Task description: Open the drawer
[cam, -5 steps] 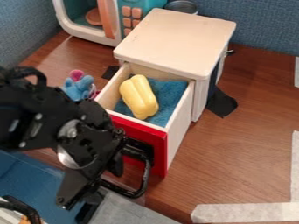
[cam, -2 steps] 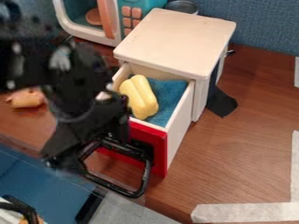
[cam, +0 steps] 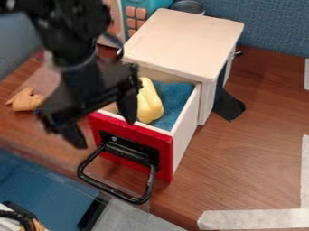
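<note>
I count one cabinet (cam: 181, 40), one drawer (cam: 186, 128), one black handle (cam: 149, 182), one yellow object (cam: 150, 107) and one blue cloth (cam: 174, 97). I also get one tan toy (cam: 25, 100), one round tin (cam: 188, 6) and one toy microwave (cam: 145, 5).

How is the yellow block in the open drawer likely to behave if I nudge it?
The yellow block may slide or rock when pushed, since its edges look rounded. The blue cloth by it looks soft and might drag or bunch. It probably won't roll far, as the drawer has raised sides.
</note>
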Motion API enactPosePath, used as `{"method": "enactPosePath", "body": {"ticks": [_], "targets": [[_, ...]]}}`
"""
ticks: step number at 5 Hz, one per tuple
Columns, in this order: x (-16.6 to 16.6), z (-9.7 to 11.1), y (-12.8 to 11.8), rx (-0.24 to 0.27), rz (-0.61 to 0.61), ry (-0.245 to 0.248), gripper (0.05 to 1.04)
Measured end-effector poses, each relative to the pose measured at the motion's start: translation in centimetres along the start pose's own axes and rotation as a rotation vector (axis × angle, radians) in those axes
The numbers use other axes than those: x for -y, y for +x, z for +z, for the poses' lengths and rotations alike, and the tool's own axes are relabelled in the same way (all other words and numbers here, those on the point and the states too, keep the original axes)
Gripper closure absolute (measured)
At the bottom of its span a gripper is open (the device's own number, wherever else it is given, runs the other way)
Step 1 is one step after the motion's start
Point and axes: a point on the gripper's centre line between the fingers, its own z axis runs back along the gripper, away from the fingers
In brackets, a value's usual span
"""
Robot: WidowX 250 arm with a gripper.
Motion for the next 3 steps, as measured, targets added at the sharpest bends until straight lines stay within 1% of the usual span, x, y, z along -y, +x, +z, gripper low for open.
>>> {"method": "enactPosePath", "body": {"ticks": [1,3], "targets": [[1.2,-0.3,1.2,-0.01,-0.106,0.019,0.083],[4.1,0.7,3.4,0.055,-0.262,0.003,0.083]]}}
